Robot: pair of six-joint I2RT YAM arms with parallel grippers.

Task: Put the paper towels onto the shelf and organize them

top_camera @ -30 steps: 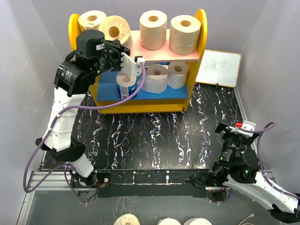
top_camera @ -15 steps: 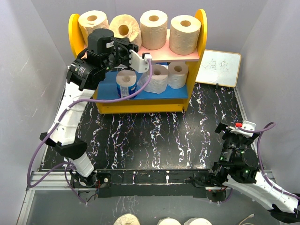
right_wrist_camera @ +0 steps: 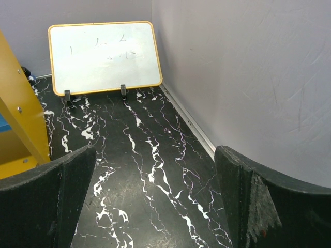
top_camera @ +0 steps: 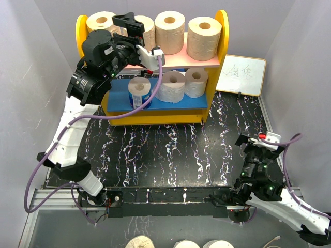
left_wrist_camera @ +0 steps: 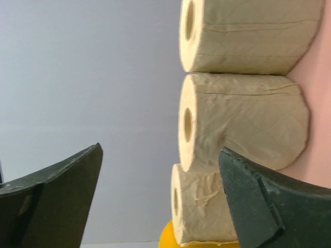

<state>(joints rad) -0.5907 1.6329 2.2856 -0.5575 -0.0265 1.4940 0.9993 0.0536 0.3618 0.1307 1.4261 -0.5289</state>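
The shelf [top_camera: 216, 61] stands at the back of the table. Four tan paper towels stand on its pink top board: one far left [top_camera: 101, 21], one [top_camera: 146, 32] partly behind my left gripper [top_camera: 138, 36], and two more [top_camera: 169, 31] [top_camera: 204, 39]. On the blue lower board are a blue-wrapped roll [top_camera: 138, 93] and two white rolls [top_camera: 173, 86] [top_camera: 196, 82]. The left gripper [left_wrist_camera: 160, 150] is open, jaws wide apart. Three tan rolls show in the left wrist view, the lowest [left_wrist_camera: 201, 206] beside one finger. My right gripper [top_camera: 256, 140] hangs open over the table's right side, holding nothing.
A small whiteboard [top_camera: 241, 75] leans against the wall right of the shelf, also in the right wrist view [right_wrist_camera: 103, 57]. The shelf's yellow side panel [right_wrist_camera: 18, 108] is at that view's left. Grey walls enclose the black marbled table [top_camera: 170, 150].
My left gripper, jaws shut, nudged a tilted tan roll on the top board beside the far-left roll and then opened. The right gripper opened slightly wider; its arm barely moved.
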